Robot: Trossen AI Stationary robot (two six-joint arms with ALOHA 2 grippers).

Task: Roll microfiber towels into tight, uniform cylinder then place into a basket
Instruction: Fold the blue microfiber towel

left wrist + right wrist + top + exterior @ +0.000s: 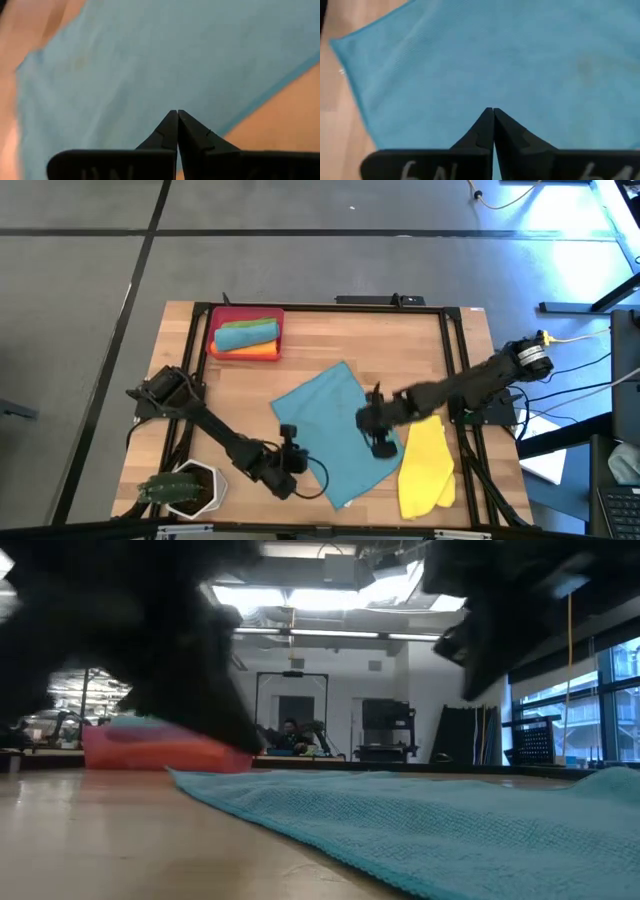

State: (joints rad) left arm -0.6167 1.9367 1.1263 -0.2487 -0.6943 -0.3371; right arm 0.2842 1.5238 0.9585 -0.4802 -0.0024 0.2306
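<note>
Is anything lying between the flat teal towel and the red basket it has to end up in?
Nothing visible does. Bare wood separates the teal towel from the red basket, which already holds rolled towels. The yellow towel lies on the opposite side.

A robotics lab in an open, office-like hall. The wooden surface stands in a black frame on a grey floor, with cables at right. In the low view's background are ceiling lights, large windows, black equipment racks and a seated person.
</note>
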